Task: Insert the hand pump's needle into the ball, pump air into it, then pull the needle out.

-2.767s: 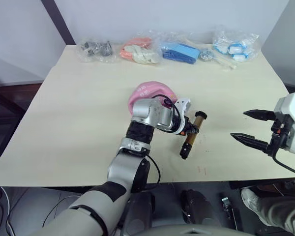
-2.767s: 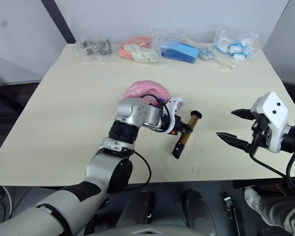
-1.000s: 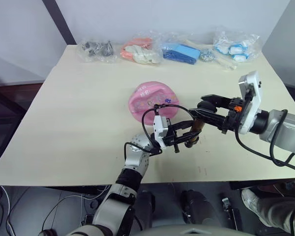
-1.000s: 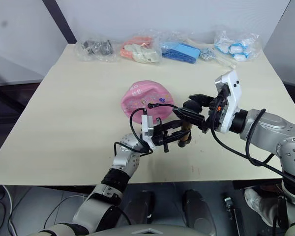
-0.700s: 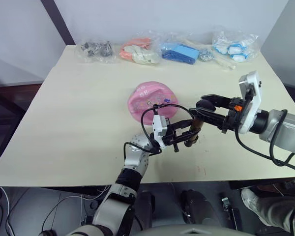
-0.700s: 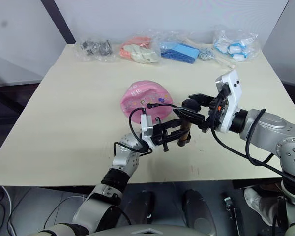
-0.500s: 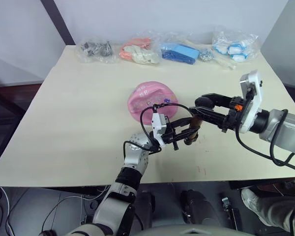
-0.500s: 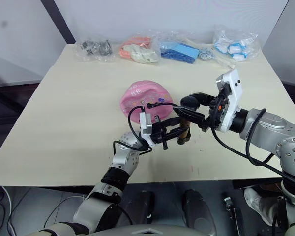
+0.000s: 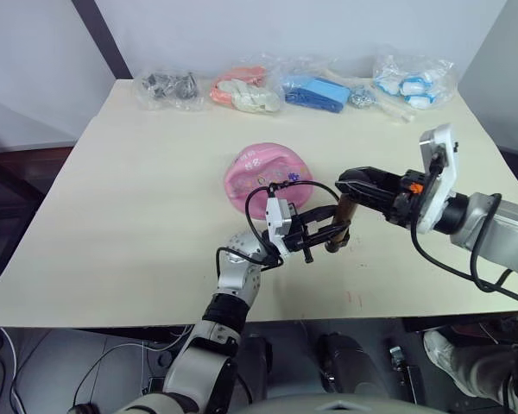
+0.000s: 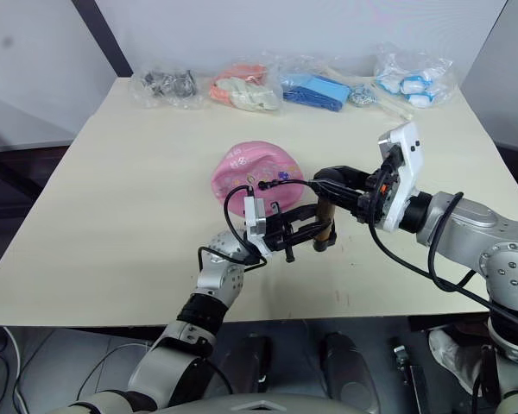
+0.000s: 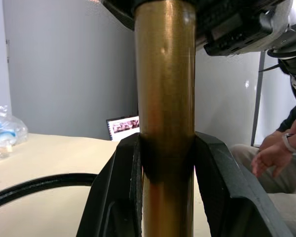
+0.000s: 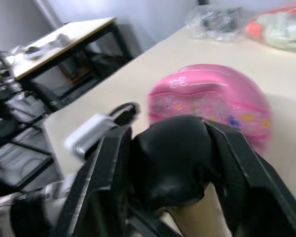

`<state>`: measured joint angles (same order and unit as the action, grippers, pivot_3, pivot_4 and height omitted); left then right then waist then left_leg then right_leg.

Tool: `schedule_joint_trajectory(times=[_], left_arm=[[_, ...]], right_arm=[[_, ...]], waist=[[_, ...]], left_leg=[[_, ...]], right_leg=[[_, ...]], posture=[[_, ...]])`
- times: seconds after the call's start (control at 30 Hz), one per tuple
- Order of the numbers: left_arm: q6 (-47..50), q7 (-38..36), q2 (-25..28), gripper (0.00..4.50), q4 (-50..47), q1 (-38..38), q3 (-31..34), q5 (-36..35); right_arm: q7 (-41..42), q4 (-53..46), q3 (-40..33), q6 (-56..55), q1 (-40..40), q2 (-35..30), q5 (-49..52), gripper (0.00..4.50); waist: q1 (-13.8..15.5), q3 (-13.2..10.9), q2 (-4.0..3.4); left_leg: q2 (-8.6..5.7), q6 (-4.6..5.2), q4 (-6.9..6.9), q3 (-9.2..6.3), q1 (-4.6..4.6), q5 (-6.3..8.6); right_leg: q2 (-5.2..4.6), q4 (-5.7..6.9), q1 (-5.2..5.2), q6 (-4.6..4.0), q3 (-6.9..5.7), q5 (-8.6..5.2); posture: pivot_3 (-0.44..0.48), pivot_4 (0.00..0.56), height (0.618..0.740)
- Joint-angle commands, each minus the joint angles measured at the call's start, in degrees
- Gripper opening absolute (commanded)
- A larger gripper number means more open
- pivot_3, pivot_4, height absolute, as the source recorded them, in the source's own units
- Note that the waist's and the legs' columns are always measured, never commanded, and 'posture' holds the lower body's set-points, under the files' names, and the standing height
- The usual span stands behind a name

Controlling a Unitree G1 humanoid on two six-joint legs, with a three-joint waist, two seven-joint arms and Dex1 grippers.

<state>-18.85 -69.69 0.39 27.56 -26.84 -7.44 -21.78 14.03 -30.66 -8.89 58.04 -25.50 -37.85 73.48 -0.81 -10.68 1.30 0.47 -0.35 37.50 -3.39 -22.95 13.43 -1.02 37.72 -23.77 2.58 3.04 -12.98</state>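
Note:
The hand pump (image 9: 338, 222) is held upright above the table just right of the pink ball (image 9: 268, 176). My left gripper (image 9: 326, 233) is shut on its gold barrel (image 11: 165, 98), low down, one black finger (image 11: 121, 192) on each side. My right gripper (image 9: 349, 181) reaches in from the right and is closing on the pump's black top cap (image 12: 173, 158). The ball (image 12: 212, 101) lies just left of that cap. A thin black hose (image 10: 285, 183) loops from the pump toward the ball. The needle is too small to make out.
Several clear bags line the table's far edge: grey parts (image 9: 168, 84), pink-orange items (image 9: 242, 90), blue items (image 9: 315, 93), white-blue items (image 9: 410, 82). A person's hands (image 11: 274, 153) show beside the table, and a person's leg (image 9: 475, 366) stands by its near right corner.
The pump lay flat 2.8 s ago; my left gripper has stood it upright. My right gripper came in from the far right and is closing on its top cap, which sits slightly lower.

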Motion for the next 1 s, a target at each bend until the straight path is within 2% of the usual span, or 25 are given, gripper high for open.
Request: schedule_joint_trajectory(times=[0.03, 0.07, 0.1, 0.13, 0.2, 0.27, 0.4, 0.5, 0.63, 0.93, 1.0], left_arm=[[1.9, 0.6, -0.6, 1.54, -2.7, -0.6, -0.1, -1.1], [2.7, 0.8, -0.4, 2.09, -3.0, -0.5, 0.0, -1.2], [3.7, 0.9, -0.2, 2.30, -3.5, -0.5, 0.0, -1.3], [5.2, 1.3, 0.4, 2.86, -4.5, -0.5, 0.0, -1.3], [8.5, 2.0, 1.8, 3.44, -6.8, -0.1, -0.4, -1.1], [11.3, 2.1, 3.0, 4.44, -8.7, 0.4, -0.9, -1.0], [22.8, 3.9, 11.1, 4.50, -16.1, 3.0, -4.4, 3.2], [26.3, 7.6, 12.6, 4.50, -17.7, 3.2, -5.9, 5.7], [26.7, 11.4, 12.3, 4.50, -16.9, 2.4, -8.3, 10.3], [25.3, 16.0, 9.1, 4.50, -13.0, 1.1, -10.3, 14.1], [24.7, 16.3, 8.4, 4.00, -11.8, 0.5, -10.6, 14.4]], right_arm=[[0.3, -1.0, -0.2, -0.9, -0.7, -0.6, -0.9, 1.69], [0.5, -1.0, -0.2, -1.0, -0.7, -0.7, -1.1, 1.69], [0.7, -1.0, -0.1, -1.1, -0.8, -0.8, -1.5, 1.69], [0.9, -0.9, 0.0, -1.3, -0.9, -0.8, -2.0, 1.69], [1.3, -0.8, -0.1, -1.6, -1.1, -0.8, -2.7, 1.69], [1.5, -0.8, -0.2, -1.7, -1.1, -0.7, -3.1, 1.69], [2.5, -0.8, -0.6, -2.6, -1.1, -0.2, -4.3, 1.69], [2.9, -0.9, -0.4, -2.7, -1.1, 0.0, -4.6, 1.69], [2.8, -1.0, -0.2, -2.7, -1.3, 0.6, -4.7, 1.69], [1.3, -1.2, 0.2, -2.1, -2.0, 2.3, -3.9, 1.69], [1.0, -1.3, 0.3, -2.0, -2.0, 2.5, -3.7, 1.69]], waist=[[0.0, 0.0, 0.00], [0.0, 0.0, 0.00], [0.0, 0.0, 0.00], [0.0, 0.0, 0.00], [-0.1, 0.0, 0.00], [-0.1, 0.0, 0.00], [-0.3, 0.0, -0.01], [-0.1, 0.0, -0.03], [0.1, 0.0, -0.02], [-0.1, 0.0, -0.03], [-0.1, 0.0, -0.03]], left_leg=[[0.00, 0.00, 0.00, 0.00, 0.00, 0.00], [0.00, 0.00, 0.00, 0.00, 0.00, 0.00], [0.00, 0.00, 0.00, 0.00, 0.00, 0.00], [0.00, 0.00, 0.00, 0.00, 0.00, 0.00], [0.01, 0.00, 0.00, -0.01, 0.00, 0.00], [0.01, 0.00, -0.01, -0.01, 0.01, 0.00], [0.02, 0.00, -0.04, -0.01, 0.02, 0.00], [0.04, 0.00, -0.06, -0.02, 0.04, 0.00], [0.01, 0.00, -0.03, -0.01, 0.01, 0.00], [0.04, 0.00, -0.07, -0.01, 0.02, 0.00], [0.04, 0.00, -0.06, -0.01, 0.02, 0.00]], right_leg=[[0.00, 0.00, 0.00, 0.01, 0.00, 0.00], [0.00, 0.00, 0.00, 0.06, 0.00, -0.04], [0.00, 0.00, 0.00, 0.08, 0.00, -0.05], [0.00, 0.01, 0.00, 0.09, 0.00, -0.06], [0.01, 0.01, -0.01, 0.10, -0.01, -0.06], [0.01, 0.01, -0.01, 0.10, -0.01, -0.06], [0.02, 0.01, -0.01, 0.10, 0.00, -0.07], [0.02, 0.01, -0.01, 0.11, -0.01, -0.08], [-0.02, -0.02, 0.00, 0.13, -0.02, -0.08], [0.01, 0.00, -0.02, 0.10, -0.01, -0.07], [0.01, 0.00, -0.02, 0.11, -0.01, -0.08]], posture=[[0.000, 0.150, 0.740], [0.000, 0.150, 0.740], [0.000, 0.150, 0.740], [0.000, 0.150, 0.740], [0.000, 0.150, 0.740], [0.000, 0.150, 0.740], [0.000, 0.150, 0.740], [0.000, 0.150, 0.740], [0.000, 0.150, 0.740], [0.000, 0.150, 0.740], [0.000, 0.150, 0.740]])
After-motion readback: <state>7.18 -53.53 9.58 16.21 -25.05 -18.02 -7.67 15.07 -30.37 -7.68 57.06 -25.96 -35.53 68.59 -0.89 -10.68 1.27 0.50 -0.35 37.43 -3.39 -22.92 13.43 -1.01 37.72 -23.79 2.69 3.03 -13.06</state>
